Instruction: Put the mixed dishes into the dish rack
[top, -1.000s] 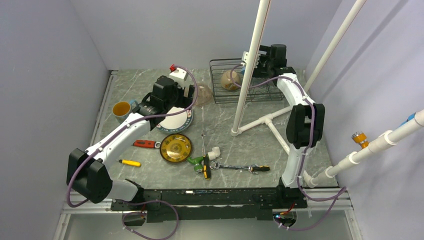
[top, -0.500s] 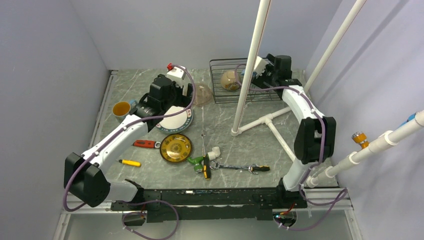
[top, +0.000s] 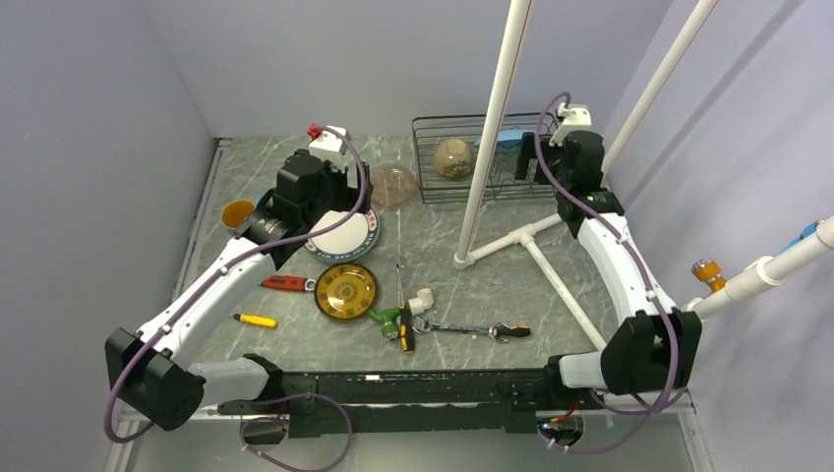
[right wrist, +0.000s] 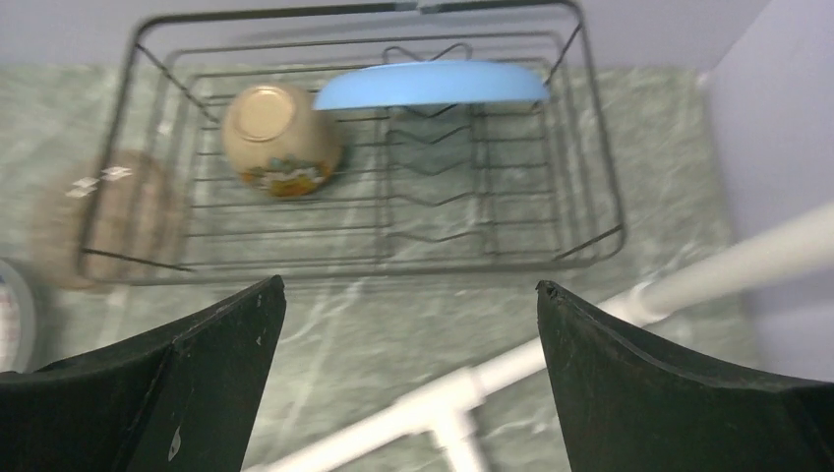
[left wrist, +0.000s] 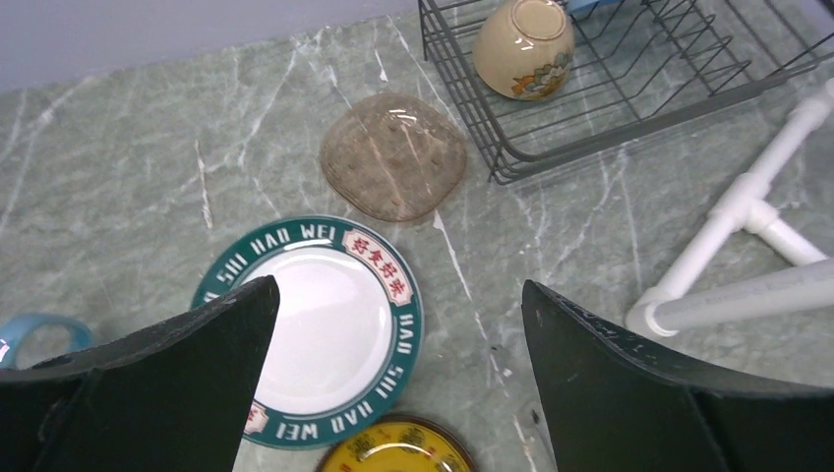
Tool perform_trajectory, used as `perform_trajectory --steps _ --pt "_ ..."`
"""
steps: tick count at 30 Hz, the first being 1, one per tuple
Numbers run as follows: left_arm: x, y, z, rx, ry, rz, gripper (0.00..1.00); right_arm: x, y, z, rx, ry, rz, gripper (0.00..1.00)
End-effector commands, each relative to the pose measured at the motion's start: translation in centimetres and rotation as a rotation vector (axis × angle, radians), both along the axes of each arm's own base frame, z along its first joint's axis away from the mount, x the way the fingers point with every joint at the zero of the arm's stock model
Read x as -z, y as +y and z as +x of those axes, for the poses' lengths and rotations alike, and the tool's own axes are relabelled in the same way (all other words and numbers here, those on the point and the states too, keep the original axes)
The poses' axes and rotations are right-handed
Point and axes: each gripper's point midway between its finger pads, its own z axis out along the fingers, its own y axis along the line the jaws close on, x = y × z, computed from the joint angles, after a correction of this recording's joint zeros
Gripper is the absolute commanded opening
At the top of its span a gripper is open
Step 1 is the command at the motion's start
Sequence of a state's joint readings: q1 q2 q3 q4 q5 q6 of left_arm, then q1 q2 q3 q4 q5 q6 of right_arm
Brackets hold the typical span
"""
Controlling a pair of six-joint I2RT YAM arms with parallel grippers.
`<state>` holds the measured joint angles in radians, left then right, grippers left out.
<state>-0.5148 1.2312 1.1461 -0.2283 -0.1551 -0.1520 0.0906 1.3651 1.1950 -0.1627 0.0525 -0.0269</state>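
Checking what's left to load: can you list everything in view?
dish rack: 1, black wire, far middle of table
bowl: 1, beige, upside down in rack
light-blue plate: 1, standing at rack's far side
clear plate: 1, brownish, left of rack
green-rimmed plate: 1, white, on table
yellow-centred plate: 1, dark, nearer than that
mug: 1, teal, far left
hand tools: about five, red, yellow, green handles, near side
pipe frame: 1, white, right of centre
left arm: jaws open above green-rimmed plate
right arm: jaws open, facing rack
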Motion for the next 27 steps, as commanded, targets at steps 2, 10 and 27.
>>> perform_trajectory --steps 2,10,27 --pt "-0.6 0.9 -2.6 -0.026 0.079 -0.145 0.99 -0.7 4.6 -3.6 -0.03 0.035 0.473 1.0" --pt "4.0 7.5 -5.7 -0.216 0.283 -0.186 0.99 1.8 7.5 -6.4 -0.165 0.176 0.553 1.0" --pt "8.7 27.6 -1.9 -0.949 0.451 -0.447 0.98 2.8 8.6 -7.9 -0.24 0.191 0.576 1.0"
